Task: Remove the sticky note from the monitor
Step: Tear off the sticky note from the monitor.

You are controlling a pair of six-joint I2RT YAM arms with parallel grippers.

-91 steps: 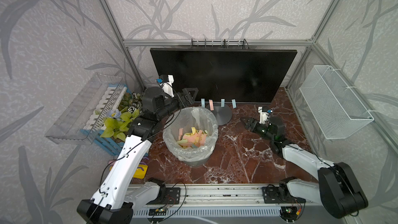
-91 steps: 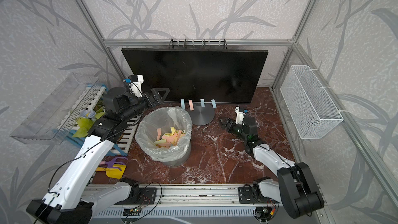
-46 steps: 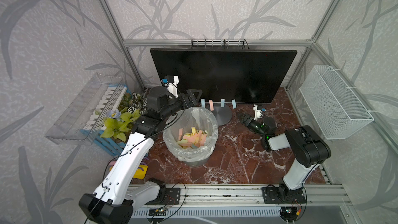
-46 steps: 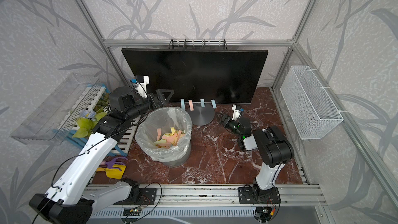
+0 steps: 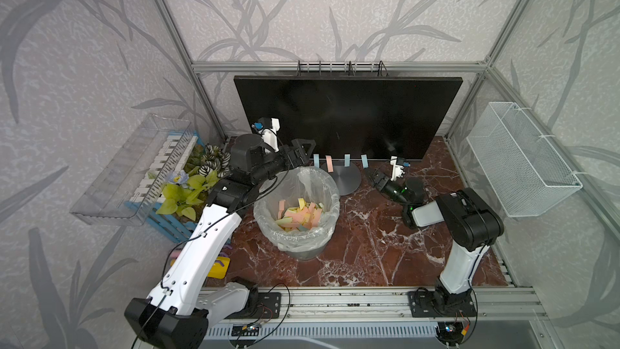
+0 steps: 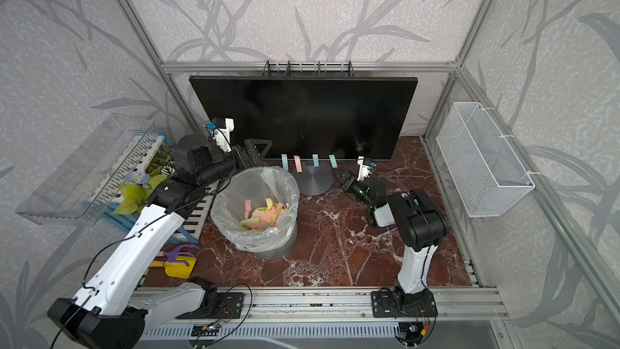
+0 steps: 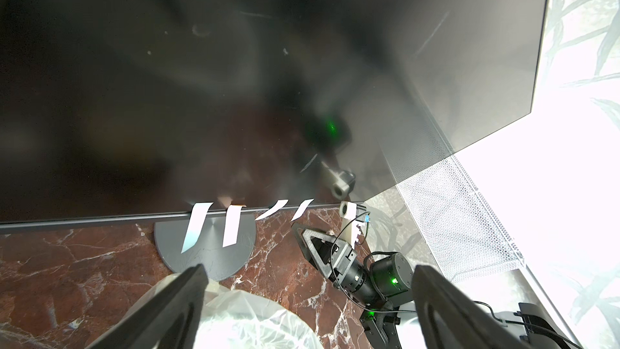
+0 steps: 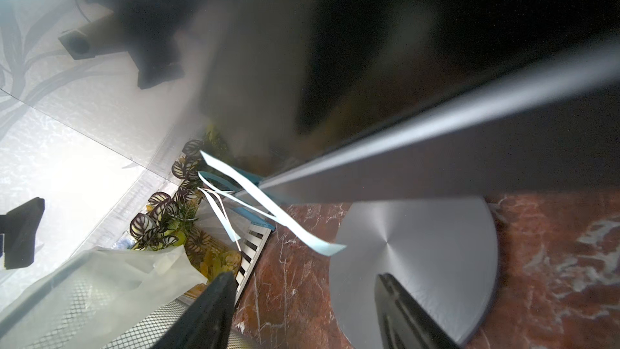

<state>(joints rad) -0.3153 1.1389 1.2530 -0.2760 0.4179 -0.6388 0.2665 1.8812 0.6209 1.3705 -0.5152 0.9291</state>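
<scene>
- Currently, the monitor [image 5: 349, 115] stands at the rear of the cell on its round base [image 5: 347, 182]. Four sticky notes [image 5: 347, 159], three blue and one pink, hang side by side from its lower bezel.
- Change: the right arm has folded from a low, outstretched pose to a raised-elbow pose. This brings the right gripper [image 5: 374, 176] low and near the end blue note [image 5: 364, 160].
- Right gripper state: the jaws stand partly apart, slightly narrower than a second ago, with nothing between them. In the right wrist view the nearest strip [image 8: 285, 223] lies ahead of the fingertips, untouched.
- Left gripper [image 5: 302, 152] state: it has shifted slightly to the right along the monitor and hangs above the far rim of the waste bin [image 5: 268, 223]. The jaws are fully spread and empty.
- Consequence: no note is detached yet. The right gripper appears lined up for an approach on the end blue note.
- Next move, as judged: advance until the strip lies between the jaws, then close.
- Caution: the thin, curled paper may slip from a grip taken near its free end.
</scene>
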